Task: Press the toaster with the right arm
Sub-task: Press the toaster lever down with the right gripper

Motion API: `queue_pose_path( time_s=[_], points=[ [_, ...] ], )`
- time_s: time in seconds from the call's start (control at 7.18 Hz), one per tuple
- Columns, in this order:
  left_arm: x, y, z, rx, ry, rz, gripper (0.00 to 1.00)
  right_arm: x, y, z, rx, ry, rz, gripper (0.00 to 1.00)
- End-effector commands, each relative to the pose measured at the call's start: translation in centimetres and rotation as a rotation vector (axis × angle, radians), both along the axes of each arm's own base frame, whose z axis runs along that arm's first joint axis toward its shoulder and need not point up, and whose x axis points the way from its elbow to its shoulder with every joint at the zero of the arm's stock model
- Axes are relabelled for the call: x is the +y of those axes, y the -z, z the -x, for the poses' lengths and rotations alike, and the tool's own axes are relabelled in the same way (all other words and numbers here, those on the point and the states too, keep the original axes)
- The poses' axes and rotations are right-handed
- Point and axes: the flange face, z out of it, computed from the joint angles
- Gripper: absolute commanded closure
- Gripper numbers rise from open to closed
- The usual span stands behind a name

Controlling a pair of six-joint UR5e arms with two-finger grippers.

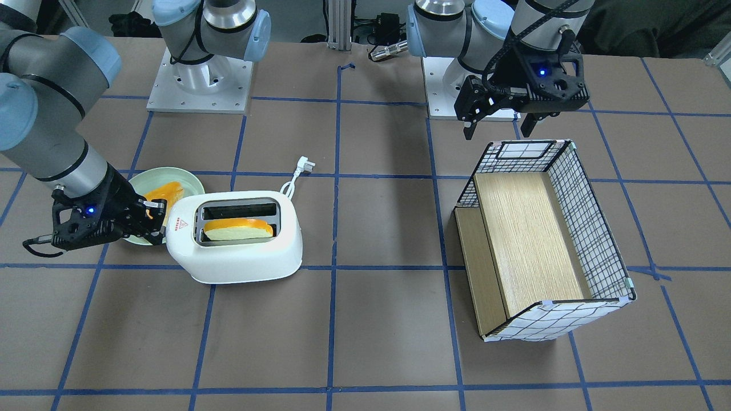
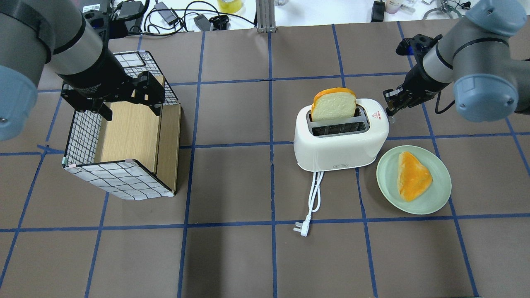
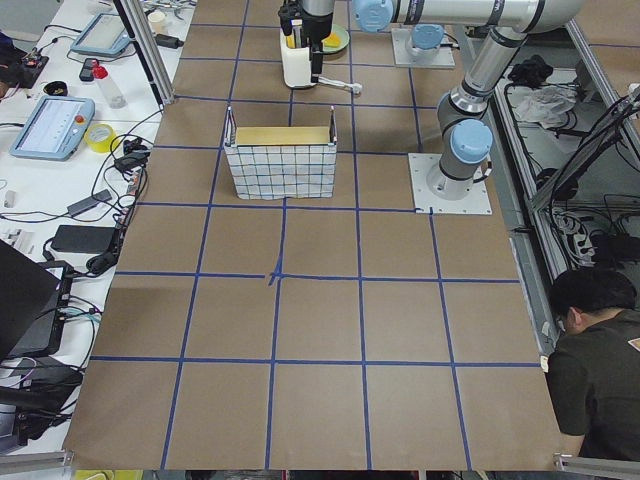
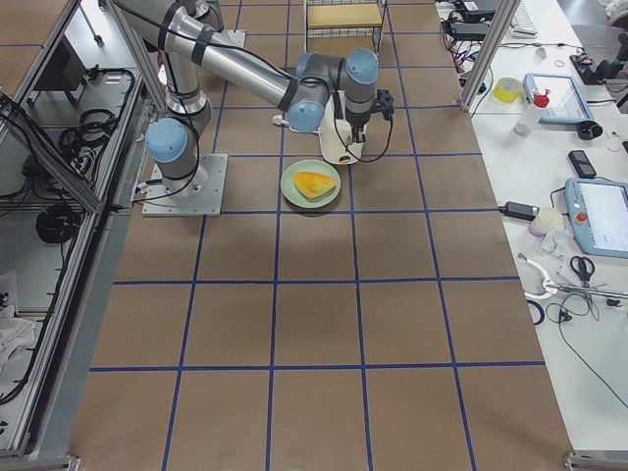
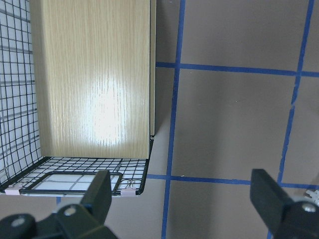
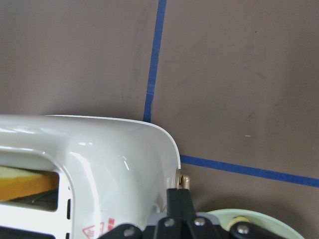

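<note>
No wording can be read. The toaster carries a red triangle warning sign on its top, beside the slots, with tiny red lettering under it. A faint mark sits low on the toaster's side. Both are too small to make out

This is a robotics lab: the table under the left claw and the right claw is papered brown and marked with a blue tape grid, and metal base plates are bolted down well behind them. Beyond the left claw, past the table's far edge, sit wired power bricks. Beyond the right claw, a bench holds teach pendants (a yellow tape roll too).
</note>
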Motion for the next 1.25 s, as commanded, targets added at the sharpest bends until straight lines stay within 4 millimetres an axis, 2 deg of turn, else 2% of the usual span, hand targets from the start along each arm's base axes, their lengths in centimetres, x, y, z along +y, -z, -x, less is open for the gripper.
queue_pose_path(
  time_s=[0.0, 0.42, 1.11],
  points=[
    [0.0, 0.0, 0.0, 0.0, 0.0, 0.0, 0.0, 0.1, 0.8, 0.0, 0.005, -0.06, -0.007, 1.0],
    [0.0, 0.0, 0.0, 0.0, 0.0, 0.0, 0.0, -0.2, 2.7, 0.1, -0.008, -0.068, -0.037, 1.0],
    [0.0, 0.0, 0.0, 0.0, 0.0, 0.0, 0.0, -1.0, 4.0, 0.2, -0.013, -0.083, -0.057, 1.0]
  ],
)
